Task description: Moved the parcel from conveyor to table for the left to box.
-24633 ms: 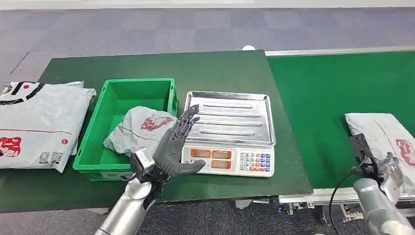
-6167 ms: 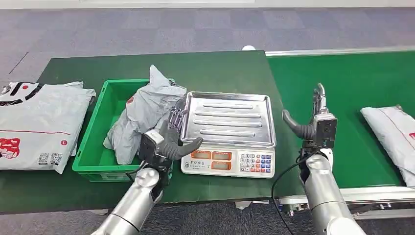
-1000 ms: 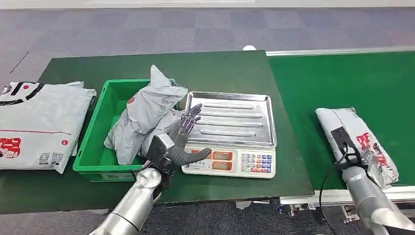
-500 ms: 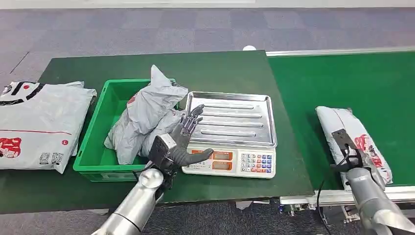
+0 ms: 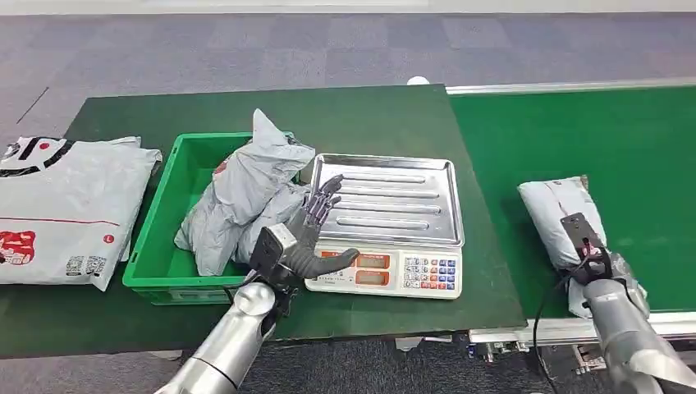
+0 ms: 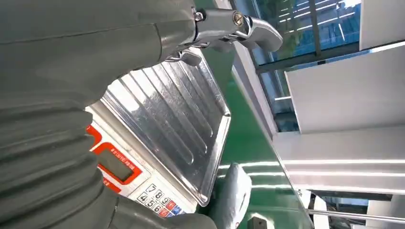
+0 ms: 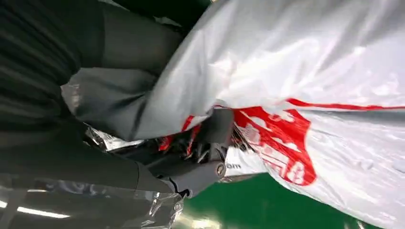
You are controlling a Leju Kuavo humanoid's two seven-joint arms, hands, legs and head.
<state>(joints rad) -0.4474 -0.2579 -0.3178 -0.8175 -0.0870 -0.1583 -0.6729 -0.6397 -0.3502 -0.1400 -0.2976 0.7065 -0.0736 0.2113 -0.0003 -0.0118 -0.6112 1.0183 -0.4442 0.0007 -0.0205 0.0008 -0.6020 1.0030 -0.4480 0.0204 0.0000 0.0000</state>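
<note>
The parcel, a grey plastic mailer with red print, lies on the green conveyor near its front edge, to the right of the table. Your right hand sits on the parcel's near end, and in the right wrist view its fingers are dug into the crumpled film of the parcel, so it grips the bag. Your left hand hangs over the left edge of the scale, fingers spread apart and holding nothing, the thumb pointing toward the display. Just left of it, the green box holds two more grey mailers. A large flat mailer lies at the table's left end.
</note>
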